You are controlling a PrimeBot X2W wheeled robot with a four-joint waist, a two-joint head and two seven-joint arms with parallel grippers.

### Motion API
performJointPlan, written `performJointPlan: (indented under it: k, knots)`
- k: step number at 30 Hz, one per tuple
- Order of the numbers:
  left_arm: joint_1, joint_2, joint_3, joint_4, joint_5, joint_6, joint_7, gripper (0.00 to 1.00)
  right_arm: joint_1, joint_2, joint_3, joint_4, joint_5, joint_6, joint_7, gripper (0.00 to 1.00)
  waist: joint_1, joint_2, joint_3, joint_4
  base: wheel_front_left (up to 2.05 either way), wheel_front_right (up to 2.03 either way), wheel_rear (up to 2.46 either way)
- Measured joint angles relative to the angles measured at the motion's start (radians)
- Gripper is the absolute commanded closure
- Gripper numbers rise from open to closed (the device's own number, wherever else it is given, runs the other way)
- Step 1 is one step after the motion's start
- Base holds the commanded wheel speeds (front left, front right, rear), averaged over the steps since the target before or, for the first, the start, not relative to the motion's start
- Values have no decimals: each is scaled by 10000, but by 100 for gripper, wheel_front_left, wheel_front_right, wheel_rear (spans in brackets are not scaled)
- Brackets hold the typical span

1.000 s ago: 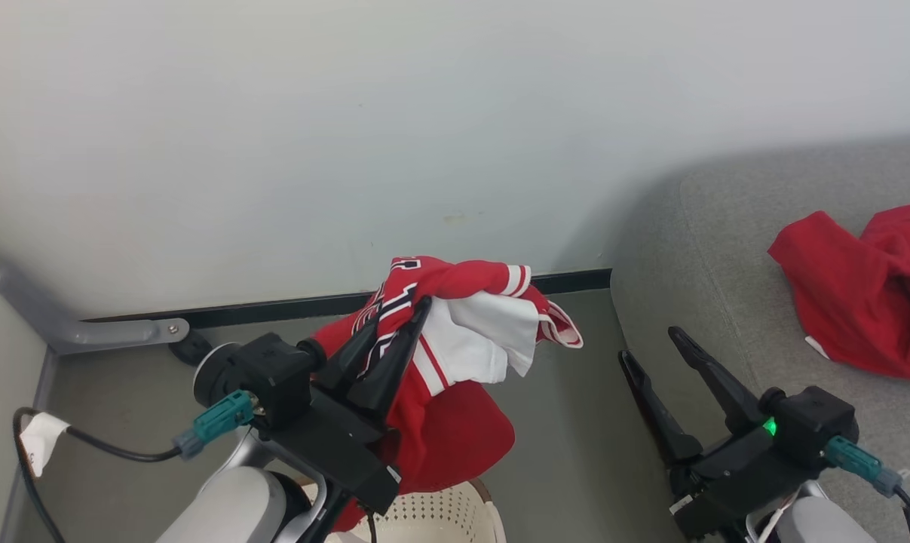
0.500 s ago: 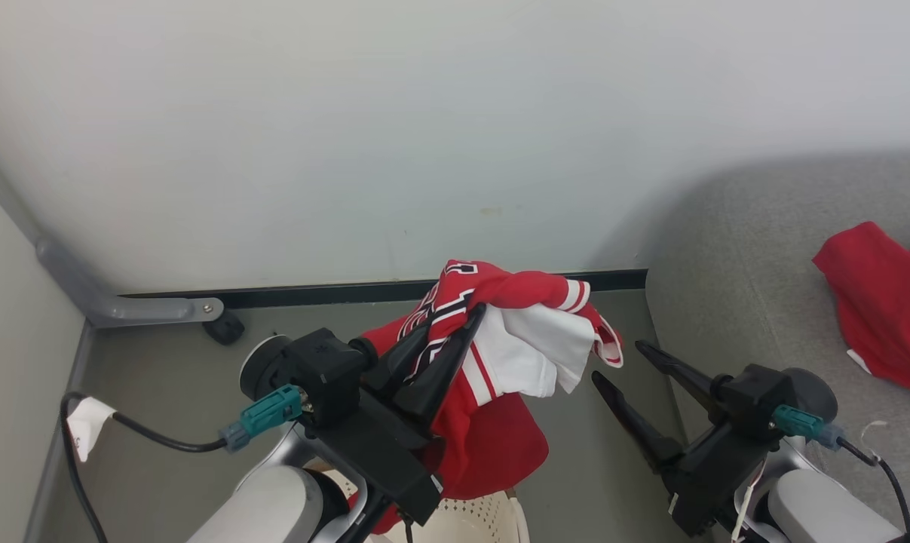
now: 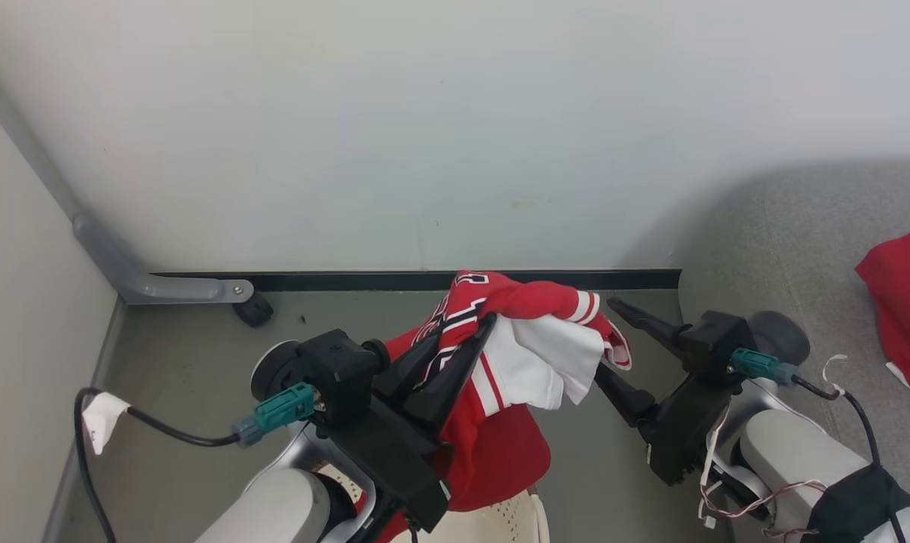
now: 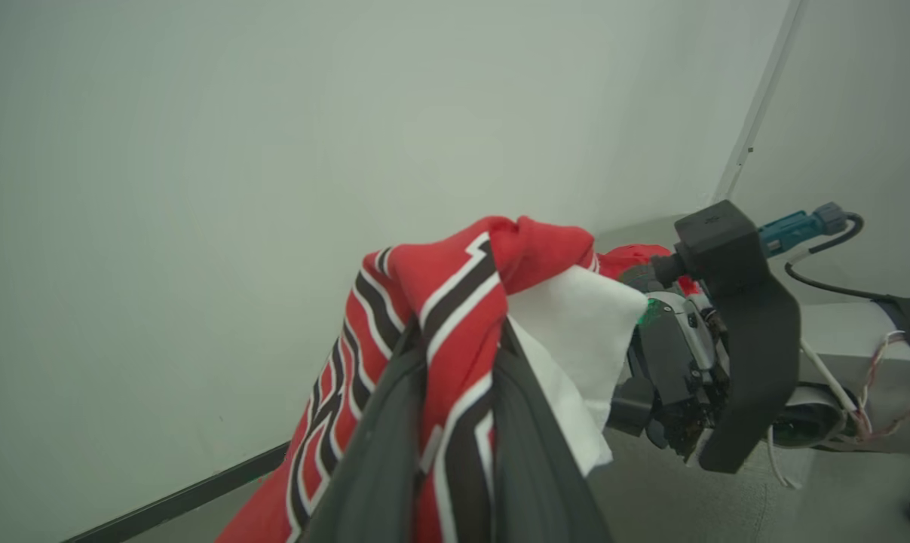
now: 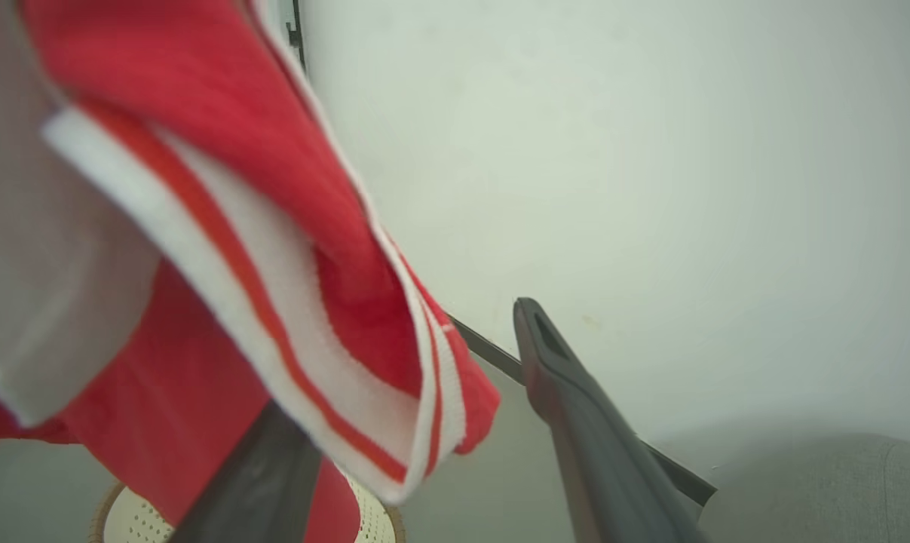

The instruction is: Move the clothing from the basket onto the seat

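One red jersey (image 3: 515,354) hangs above the basket (image 3: 500,520), pinched in the left gripper's (image 3: 466,332) narrow fingers. The right gripper (image 3: 609,335) stands wide, holding nothing. A plain red garment (image 3: 903,302) lies on the seat (image 3: 801,249), right of the basket. It looks like a handover; next the right gripper needs to close on the jersey.
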Motion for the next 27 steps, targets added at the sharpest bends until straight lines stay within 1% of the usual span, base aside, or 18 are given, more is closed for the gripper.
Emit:
performJointPlan:
  k: [2, 3, 4, 6, 14, 15, 16, 17, 22, 27]
  knots:
    - [-19, -42, -71, 17, -42, -21, 46, 100, -227, -4, 259, 151, 86, 0, -71, 0, 0, 0, -1, 54, 0, 0, 0]
    - [-18, -36, -71, 13, -48, -65, 48, 100, -357, 4, 489, 249, 151, -2, -86, 0, 0, 1, -2, 82, 0, 0, 0]
    - [-18, -38, -73, 13, -48, -73, 52, 100, -585, 50, 930, 360, 263, 0, -130, 0, 0, 0, -3, 120, 0, 0, 0]
    - [-18, -40, -79, 15, -50, -73, 94, 100, -821, 146, 1283, 499, 374, 0, -213, 0, 0, 0, -2, 153, 0, 0, 0]
    - [-21, -56, -130, 15, -52, -75, 140, 100, -1358, 654, 2426, 1210, 936, 0, -529, 0, 0, 0, 20, 253, 0, 0, 0]
    - [-21, -56, -136, 15, -52, -75, 140, 100, -1411, 723, 2518, 1287, 1024, 0, -564, 55, 0, 0, 22, 261, 0, 0, 0]
    - [-21, -54, -138, 15, -54, -75, 144, 100, -1448, 775, 2594, 1329, 1087, 0, -621, 81, 0, 0, 25, 267, 0, 0, 0]
    - [-21, -52, -138, 15, -58, -75, 178, 100, -1471, 807, 2673, 1373, 1151, 0, -665, 100, 0, 0, 27, 271, 0, 0, 0]
    - [-21, -17, -136, 27, -81, -73, 184, 100, -1579, 863, 2857, 1626, 1484, 0, -803, 100, 0, 1, 28, 264, 0, 0, 0]
    - [-8, 54, -98, 165, -94, -59, 211, 100, -1594, 926, 2623, 1664, 2217, 0, -1057, 100, 0, 0, 6, 184, 0, 0, 0]
